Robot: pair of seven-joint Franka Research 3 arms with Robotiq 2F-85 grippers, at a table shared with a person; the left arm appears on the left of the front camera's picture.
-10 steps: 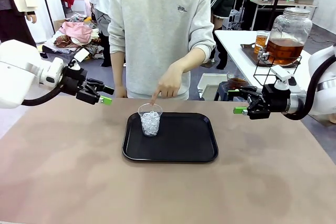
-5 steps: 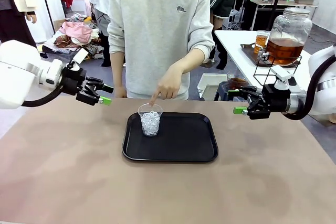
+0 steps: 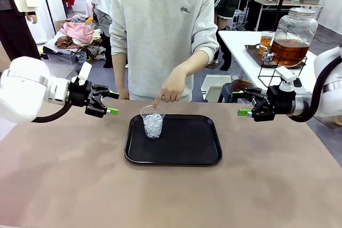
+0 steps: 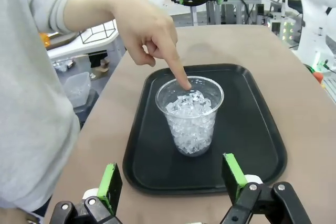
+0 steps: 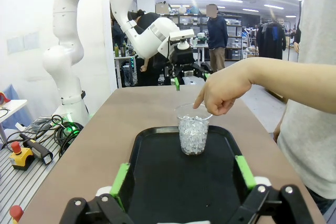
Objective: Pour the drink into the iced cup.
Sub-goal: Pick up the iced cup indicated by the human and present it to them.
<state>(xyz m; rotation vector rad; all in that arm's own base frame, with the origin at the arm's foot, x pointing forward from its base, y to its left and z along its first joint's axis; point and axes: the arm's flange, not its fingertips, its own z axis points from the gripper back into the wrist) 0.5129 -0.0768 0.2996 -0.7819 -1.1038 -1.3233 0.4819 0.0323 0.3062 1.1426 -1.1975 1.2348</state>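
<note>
The clear plastic cup of ice (image 3: pixel 153 122) stands upright on the black tray (image 3: pixel 184 145), nearer the left hand (image 3: pixel 113 103) than the right hand (image 3: pixel 240 103); both hands gape wide, empty.

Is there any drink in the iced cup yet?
No, the iced cup on the black tray holds only clear ice cubes, with no amber liquid among them.

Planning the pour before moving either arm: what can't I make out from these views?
- Front view: the glass of drink on the side table is too small to judge its fill.
- Front view: the right gripper partly hides a dark vessel behind it.
- Left wrist view: whether the person's finger touches the iced cup is unclear.
</note>
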